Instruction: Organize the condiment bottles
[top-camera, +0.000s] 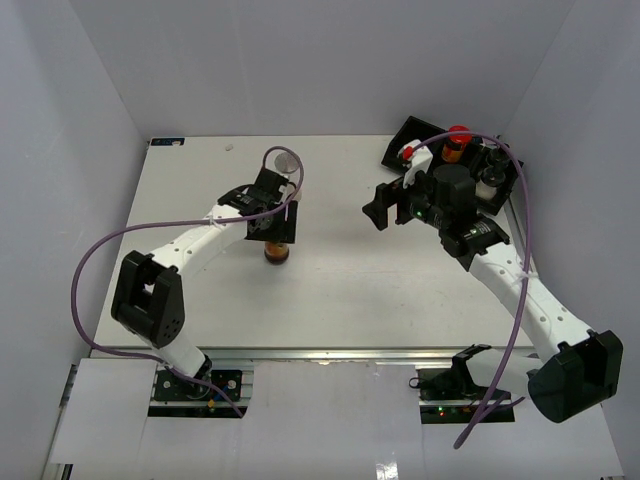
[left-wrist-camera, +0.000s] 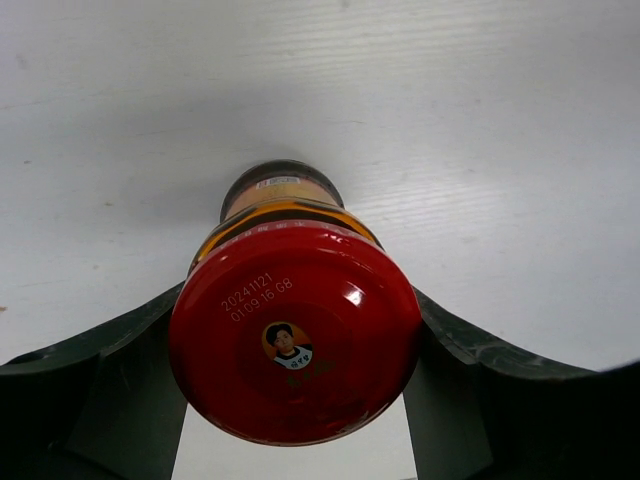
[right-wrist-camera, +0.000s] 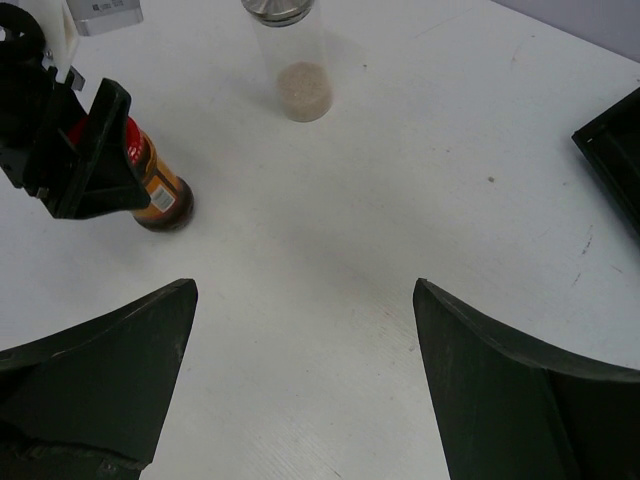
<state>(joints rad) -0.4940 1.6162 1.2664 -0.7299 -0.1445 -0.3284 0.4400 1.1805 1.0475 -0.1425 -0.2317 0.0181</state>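
A red-capped jar with brown contents (top-camera: 277, 253) is held just above the white table, left of centre. My left gripper (top-camera: 275, 232) is shut on its red cap (left-wrist-camera: 295, 335), one finger against each side. The right wrist view shows that jar (right-wrist-camera: 160, 195) with its base off the table. A clear jar with a flat grey lid (top-camera: 283, 160) stands behind it, apart, and also shows in the right wrist view (right-wrist-camera: 297, 70). My right gripper (top-camera: 378, 210) is open and empty above bare table (right-wrist-camera: 305, 380).
A black tray (top-camera: 410, 135) sits at the back right corner, behind my right arm. It holds another red-capped jar (top-camera: 457, 140) and black-topped bottles (top-camera: 490, 170). Its corner shows in the right wrist view (right-wrist-camera: 615, 150). Grey walls close in the table.
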